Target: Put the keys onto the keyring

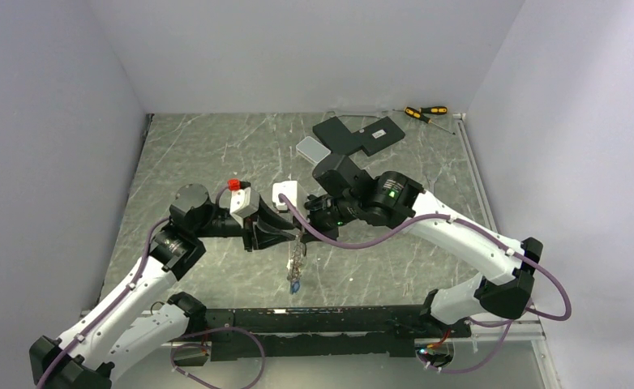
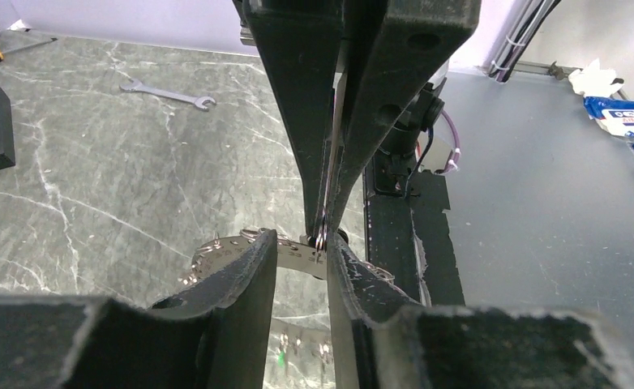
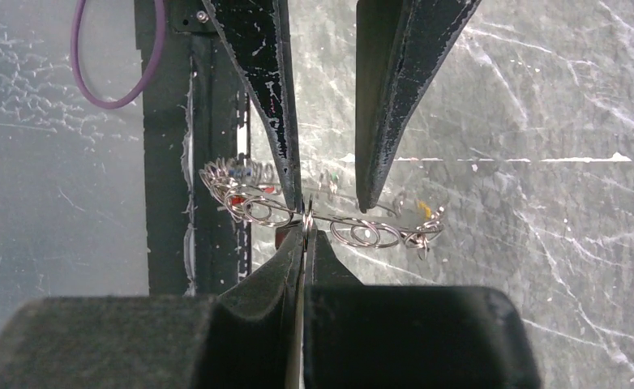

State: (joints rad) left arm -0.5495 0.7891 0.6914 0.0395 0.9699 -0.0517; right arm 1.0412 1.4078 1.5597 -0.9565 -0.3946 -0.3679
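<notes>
I see the keyring (image 2: 293,253) in the middle of the table (image 1: 200,154), a bit toward the near side, right where my two arms meet. It is a flat silver ring. Little wire loops hang all round its rim. The keys (image 1: 295,277) hang down from it in a small bunch, and the lowest one has a blue head. I cannot tell if that one touches the table.

My right gripper (image 3: 306,231) is squeezed tight on the rim of the keyring. Its two fingers are pressed together with the thin metal between them.

My left gripper (image 2: 302,243) is partly open and has hold of nothing. Both fingers sit on the same side of the ring's rim, just beside the spot where the right gripper pinches. In the right wrist view, one left fingertip (image 3: 296,194) is up against the ring and the other is a little apart.

Farther off, a silver wrench (image 2: 168,95) lies flat on the table. Two screwdrivers (image 1: 426,113) with yellow and black handles lie at the far right corner, near some flat black blocks (image 1: 358,134).
</notes>
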